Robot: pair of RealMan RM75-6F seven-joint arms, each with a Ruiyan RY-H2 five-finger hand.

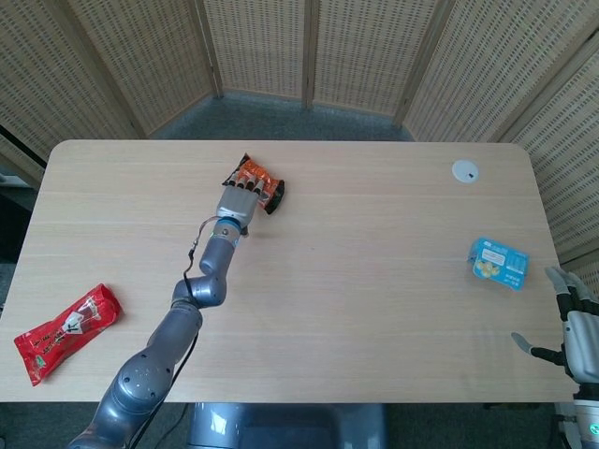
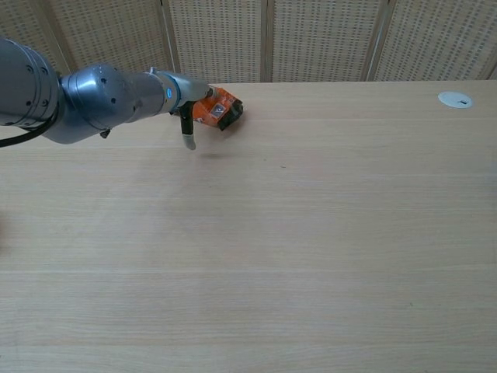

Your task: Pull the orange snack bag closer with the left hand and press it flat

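Near the tabletop's (image 1: 374,281) far edge, the crumpled orange snack bag (image 1: 264,184) lies under the left robot hand (image 1: 240,200), fingers resting flat on it, its near half hidden. The right robot hand (image 1: 573,329), fingers spread and empty, sits partly cut off at the near right corner.

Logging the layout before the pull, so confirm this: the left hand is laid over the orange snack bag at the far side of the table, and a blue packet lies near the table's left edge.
One thing is wrong. The blue packet lies near the table's right edge, as the head view shows. The left hand is indeed laid over the orange snack bag at the far side.
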